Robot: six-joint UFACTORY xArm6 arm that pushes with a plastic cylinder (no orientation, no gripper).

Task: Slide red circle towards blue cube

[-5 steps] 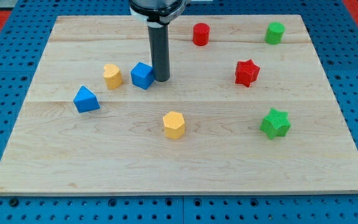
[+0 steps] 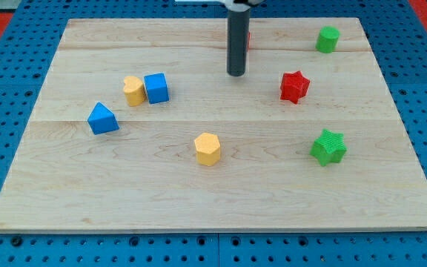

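Observation:
The red circle (image 2: 247, 39) stands near the view's top and is mostly hidden behind my rod; only a red sliver shows at the rod's right side. My tip (image 2: 236, 73) rests on the board just below that block. The blue cube (image 2: 156, 87) sits well to the view's left of my tip, touching a yellow block (image 2: 133, 90) on its left side.
A blue triangular block (image 2: 102, 119) lies at the left. A yellow hexagonal block (image 2: 207, 148) sits at centre bottom. A red star (image 2: 294, 86) is right of my tip. A green star (image 2: 328, 146) and a green cylinder (image 2: 328, 38) are at the right.
My tip has moved from beside the blue cube up and right to just below the red circle. The blue cube has shifted left and now touches the yellow block.

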